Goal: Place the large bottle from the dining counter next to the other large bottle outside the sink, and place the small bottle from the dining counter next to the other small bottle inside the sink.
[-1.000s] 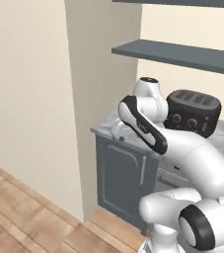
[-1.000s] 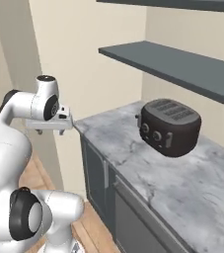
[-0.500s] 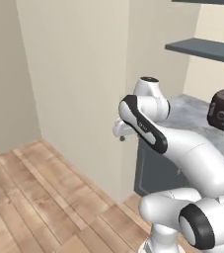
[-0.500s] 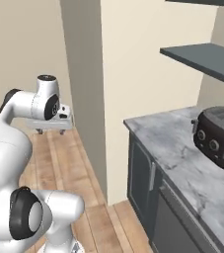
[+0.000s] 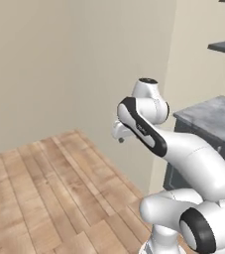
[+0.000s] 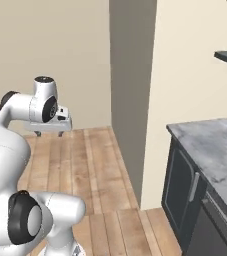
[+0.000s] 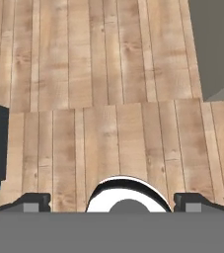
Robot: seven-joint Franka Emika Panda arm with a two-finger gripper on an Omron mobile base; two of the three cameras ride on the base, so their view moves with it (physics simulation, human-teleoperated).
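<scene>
Wooden plank floor (image 7: 113,99) lay beneath the gripper (image 7: 112,200), jaws wide apart and holding nothing. Saw neither bottles nor sink. Base had swung left since half a second earlier: toaster gone from sight, marbled worktop (image 6: 212,147) pushed to the right edge, beige wall (image 5: 74,64) ahead.

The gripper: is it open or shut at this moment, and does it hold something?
Open and empty. In the hand view the gripper has its two fingertips far apart at the bottom, with the wooden floor and part of the robot's own base beyond them.
</scene>
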